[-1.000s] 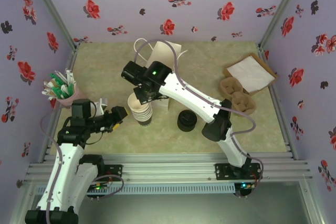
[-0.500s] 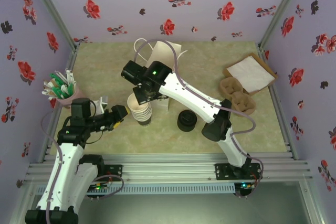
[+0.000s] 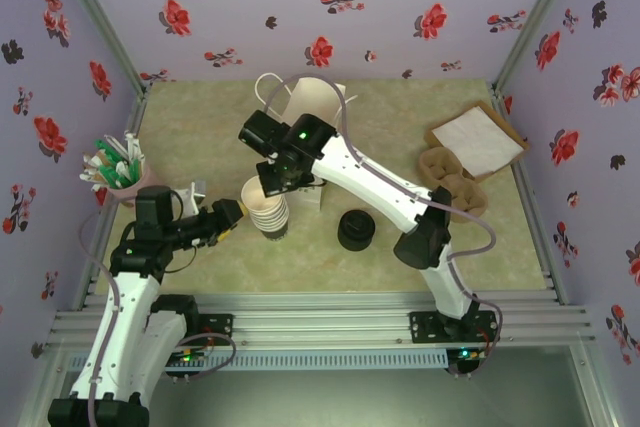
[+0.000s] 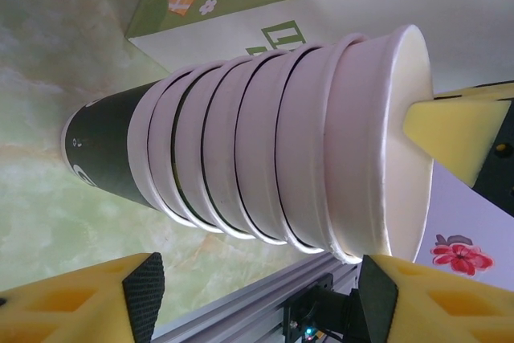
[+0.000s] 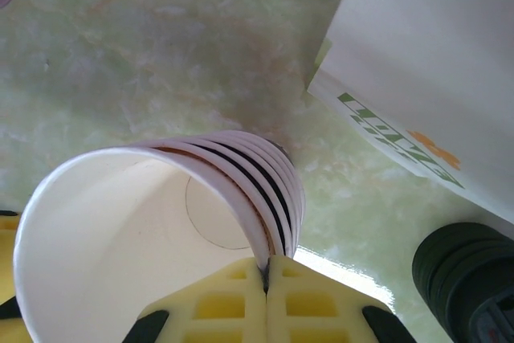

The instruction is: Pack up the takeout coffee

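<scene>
Likely the takeout coffee's cup: top cup on the stack of cups, just beside the white bag. Right gripper has just pinched its rim. Left gripper, spread, has edged nearer the stack. Lidding and bagging remain.

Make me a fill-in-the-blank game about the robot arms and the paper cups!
1. The right arm's jaws are pinched ____ on the rim of the top cup.
2. The left arm's jaws, facing the stack of cups, stand ____.
3. The loose lids on the table beside the stack are coloured ____.

Missing words: shut, open, black.
</scene>
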You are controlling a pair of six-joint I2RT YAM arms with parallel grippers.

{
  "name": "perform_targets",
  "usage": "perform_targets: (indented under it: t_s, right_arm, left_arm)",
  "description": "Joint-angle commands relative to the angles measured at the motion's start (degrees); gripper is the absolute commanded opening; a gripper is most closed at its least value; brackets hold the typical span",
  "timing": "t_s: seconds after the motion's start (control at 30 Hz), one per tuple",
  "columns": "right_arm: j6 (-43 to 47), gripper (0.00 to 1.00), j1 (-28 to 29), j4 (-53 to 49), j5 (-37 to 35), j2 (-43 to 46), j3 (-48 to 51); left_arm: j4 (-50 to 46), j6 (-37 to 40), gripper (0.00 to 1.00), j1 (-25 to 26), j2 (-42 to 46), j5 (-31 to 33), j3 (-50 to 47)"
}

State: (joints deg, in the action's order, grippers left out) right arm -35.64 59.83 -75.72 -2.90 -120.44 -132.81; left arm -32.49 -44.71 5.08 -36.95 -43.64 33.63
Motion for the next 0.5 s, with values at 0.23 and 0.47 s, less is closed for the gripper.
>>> perform_targets:
  t_s: [0.23, 0.47]
  right_arm:
    - [-2.7, 0.0, -1.0, 5.2, 3.6, 5.1, 5.7]
    - [-3.1, 0.0, -1.4, 7.0, 4.5, 6.5, 7.8]
  left_arm:
    - [4.4, -1.1, 0.59, -0.2, 0.7, -2.8, -1.6]
    - [8.3, -3.2, 0.51, -0.2, 0.5, -3.6, -4.2]
